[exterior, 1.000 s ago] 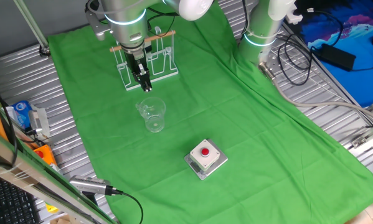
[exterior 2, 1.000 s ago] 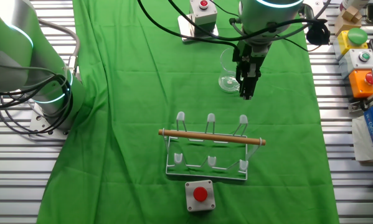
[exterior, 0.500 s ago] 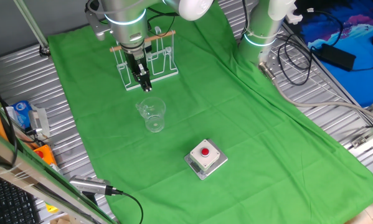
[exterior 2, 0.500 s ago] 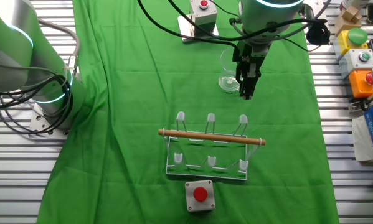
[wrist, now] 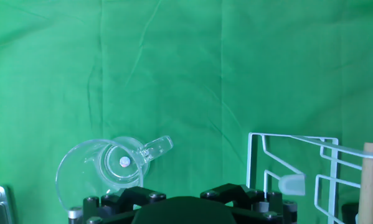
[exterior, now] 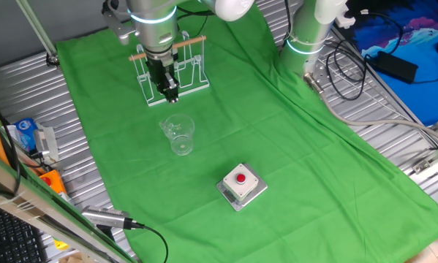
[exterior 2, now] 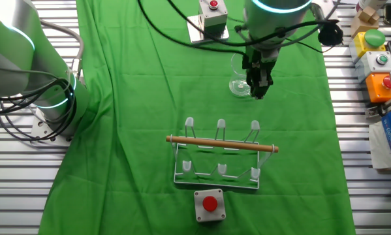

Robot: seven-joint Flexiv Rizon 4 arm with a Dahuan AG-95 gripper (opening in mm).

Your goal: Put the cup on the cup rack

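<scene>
Cup-wise, the small clear glass cup with a side handle (exterior: 178, 135) is standing upright on the green cloth (exterior: 226, 124), ungrasped, between the white wire cup rack with a wooden bar (exterior 2: 220, 153) and the red-button box (exterior: 241, 185). The gripper (exterior: 170, 96) is at about the same height as a moment ago, not closing in; I cannot tell its jaw state. No writing is proving legible anywhere.

Robot lab bench: green cloth (exterior: 277, 139) over slatted metal table (exterior: 28, 95), cables (exterior: 357, 66), button boxes (exterior 2: 378, 62).
</scene>
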